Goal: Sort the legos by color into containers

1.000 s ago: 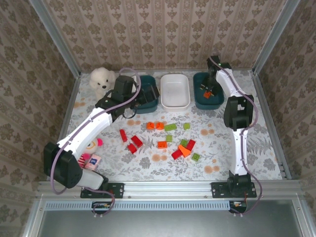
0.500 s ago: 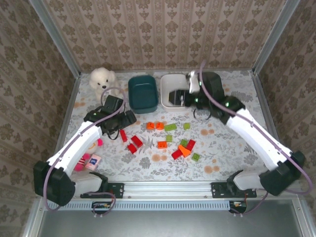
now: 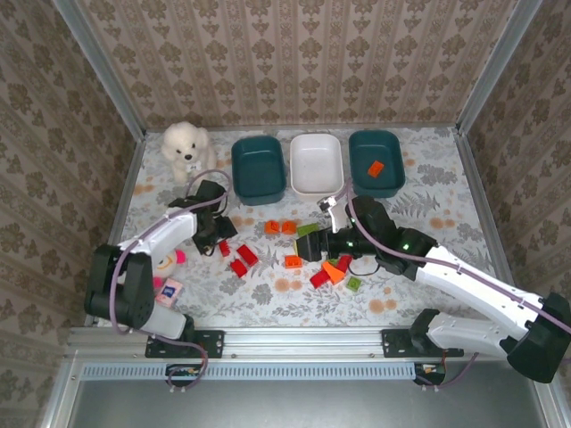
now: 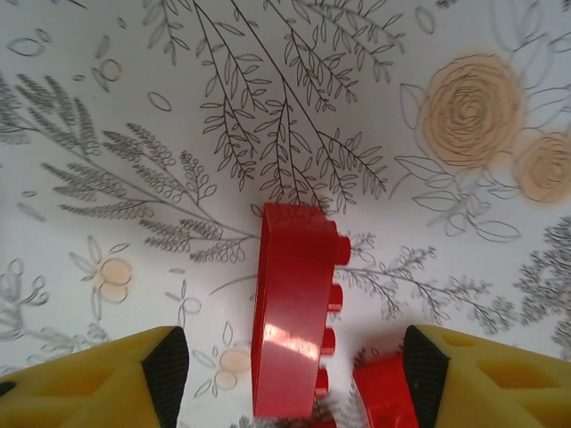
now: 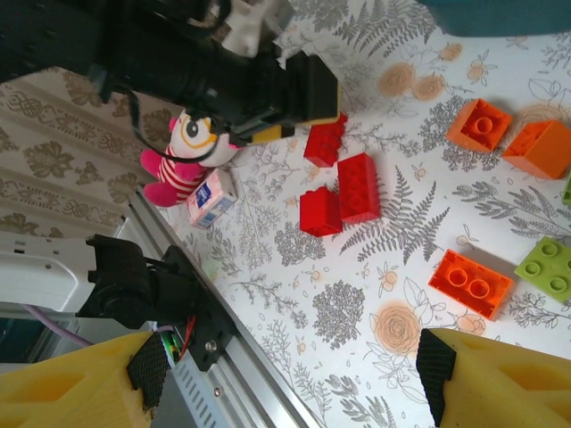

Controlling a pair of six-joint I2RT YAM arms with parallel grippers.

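The legos (image 3: 293, 261) lie scattered over the middle of the counter (image 3: 464, 232), red, orange and lime green all mixed. One orange brick (image 3: 376, 168) sits inside the right teal tub (image 3: 393, 183). The white tub (image 3: 317, 178) and the left teal tub (image 3: 259, 174) stand beside it in a row along the far edge.

On my left wrist feed, a long red brick (image 4: 290, 303) lies on its side with its studs facing right. It sits between the fingers of the left claw (image 4: 294, 370), which stand apart with bare counter showing on both sides, so they grip nothing. A second red brick (image 4: 384, 392) lies just beside the right-hand finger.

From above, my left arm is folded back sharply at the elbow near its base. Its forearm runs up and to the right, and the wrist tips down over the red bricks at the left of the scatter.

My right arm reaches out right from its base to the elbow, then folds back, its forearm slanting up and left over the counter. The right claw (image 5: 294, 374) is over the centre of the scatter, jaws wide and holding nothing.

A plush dog (image 3: 186, 144) sits in the far left corner. A doll (image 5: 192, 147) and a pink box (image 5: 212, 196) lie near the left arm.
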